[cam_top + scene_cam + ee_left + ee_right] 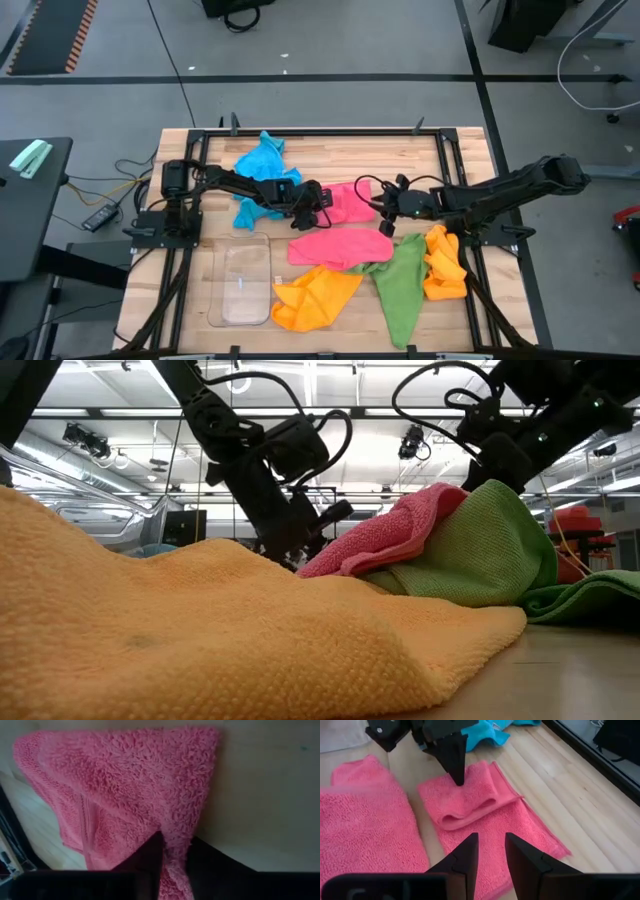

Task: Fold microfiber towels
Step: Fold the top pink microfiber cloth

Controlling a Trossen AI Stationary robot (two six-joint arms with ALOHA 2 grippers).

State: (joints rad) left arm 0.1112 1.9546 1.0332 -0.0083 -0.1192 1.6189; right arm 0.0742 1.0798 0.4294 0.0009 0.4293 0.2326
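A pink towel (485, 820) lies on the wooden table (460, 160) at mid-table, its left end doubled over in a soft fold. My left gripper (459, 779) is shut on that end. My right gripper (491, 840) hovers part open well above the towel's right edge, with nothing between its fingers. A second pink towel (340, 247) lies flat nearer the front. Two orange towels (310, 297) (445, 265) and a green towel (400, 285) lie crumpled at the front. A blue towel (262, 165) lies bunched at the back left. My left gripper pinches the pink towel at its left end (465, 790) between its two fingers, and the cloth (172, 862) shows squeezed between them. The fingers slant down from the table's left. The towel lies on the table, and a slack fold (465, 820) bulges up beside the fingers.
A clear plastic tray (243, 283) stands at the front left. A black frame rail (320, 130) runs around the table's edges. Bare wood shows at the table's back right corner.
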